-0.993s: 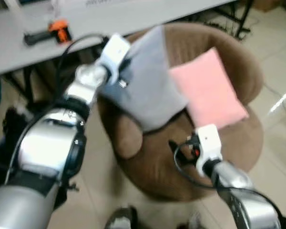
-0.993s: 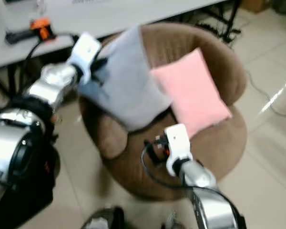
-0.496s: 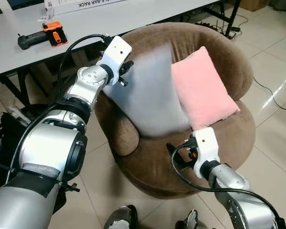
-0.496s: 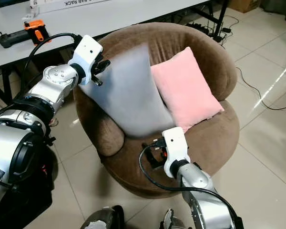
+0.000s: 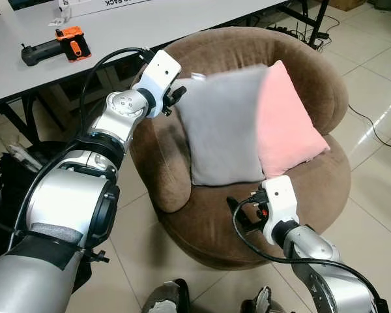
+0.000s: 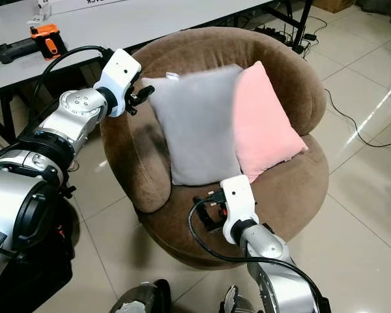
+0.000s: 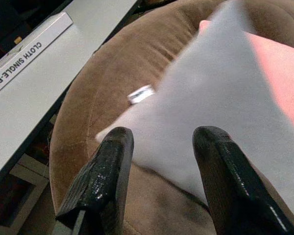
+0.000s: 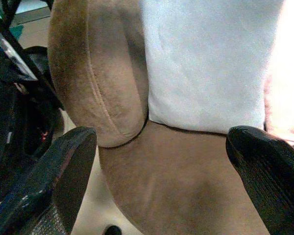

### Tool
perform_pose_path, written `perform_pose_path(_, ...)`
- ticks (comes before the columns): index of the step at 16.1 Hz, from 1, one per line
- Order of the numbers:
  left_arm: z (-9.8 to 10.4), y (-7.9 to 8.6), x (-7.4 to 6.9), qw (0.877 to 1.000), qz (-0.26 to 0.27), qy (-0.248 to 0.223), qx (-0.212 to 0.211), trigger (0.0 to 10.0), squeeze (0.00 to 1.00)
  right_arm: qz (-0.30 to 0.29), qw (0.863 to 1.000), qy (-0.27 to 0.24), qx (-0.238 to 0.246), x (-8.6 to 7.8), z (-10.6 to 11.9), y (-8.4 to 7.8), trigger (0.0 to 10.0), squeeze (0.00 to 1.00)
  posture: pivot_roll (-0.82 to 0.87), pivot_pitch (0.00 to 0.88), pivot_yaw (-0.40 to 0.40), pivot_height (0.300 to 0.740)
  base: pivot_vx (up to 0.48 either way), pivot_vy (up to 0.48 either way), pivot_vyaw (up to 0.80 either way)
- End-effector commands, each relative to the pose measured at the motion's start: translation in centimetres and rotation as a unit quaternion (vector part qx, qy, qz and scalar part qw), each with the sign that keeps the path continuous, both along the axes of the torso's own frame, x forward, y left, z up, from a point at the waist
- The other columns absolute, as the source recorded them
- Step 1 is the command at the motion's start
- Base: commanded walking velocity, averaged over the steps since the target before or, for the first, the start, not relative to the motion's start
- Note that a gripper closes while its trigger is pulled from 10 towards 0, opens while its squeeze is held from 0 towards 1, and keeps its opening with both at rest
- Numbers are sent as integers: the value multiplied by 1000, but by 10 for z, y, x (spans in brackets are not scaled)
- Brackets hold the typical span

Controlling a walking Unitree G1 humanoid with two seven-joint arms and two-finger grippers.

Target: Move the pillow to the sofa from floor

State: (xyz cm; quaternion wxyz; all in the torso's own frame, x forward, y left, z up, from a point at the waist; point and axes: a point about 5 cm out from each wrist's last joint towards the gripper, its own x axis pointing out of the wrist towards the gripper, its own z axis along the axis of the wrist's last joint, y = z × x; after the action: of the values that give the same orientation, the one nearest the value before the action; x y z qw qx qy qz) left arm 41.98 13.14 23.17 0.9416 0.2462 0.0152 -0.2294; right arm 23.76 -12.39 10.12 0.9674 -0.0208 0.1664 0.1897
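A grey pillow stands on the seat of the round brown sofa chair, leaning on its back and overlapping a pink pillow. My left gripper hovers just off the grey pillow's upper left corner. It is open; in the left wrist view its fingers stand apart with the pillow's corner just beyond them, and nothing is gripped. My right gripper is low over the seat's front edge, open wide, with the grey pillow's lower edge ahead of it.
A white table behind the sofa carries an orange and black tool and a long white box. A black bag lies at the left. A cable runs over the tiled floor at the right.
The grey pillow hung tilted from my left gripper; now it is let go and has settled upright against the sofa back, partly covering the pink pillow. My right arm has barely moved.
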Motion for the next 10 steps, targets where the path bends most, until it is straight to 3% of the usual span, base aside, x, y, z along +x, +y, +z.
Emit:
perform_pose_path(1,-4,3,-1,1000,4,9,-2,10000,0,-2,1000,-7,-10,2,0,2,10000,0,-155,153,80,740,0,0,0)
perform_pose_path(2,-2,6,0,999,14,7,-40,10000,0,-18,1000,-17,-1,12,3,2,10000,0,-145,148,62,740,0,0,0)
perform_pose_path(4,4,9,1,997,28,0,-77,10000,0,-30,999,-25,0,20,5,0,10000,0,-134,141,50,740,0,0,0)
perform_pose_path(7,13,13,1,984,32,-16,-172,10000,0,-50,998,-39,-7,35,6,-4,10000,0,-109,131,23,740,0,0,0)
perform_pose_path(10,-3,20,-3,976,48,-14,-211,10000,0,-56,997,-54,-15,48,4,0,10000,0,-78,130,-8,740,0,0,0)
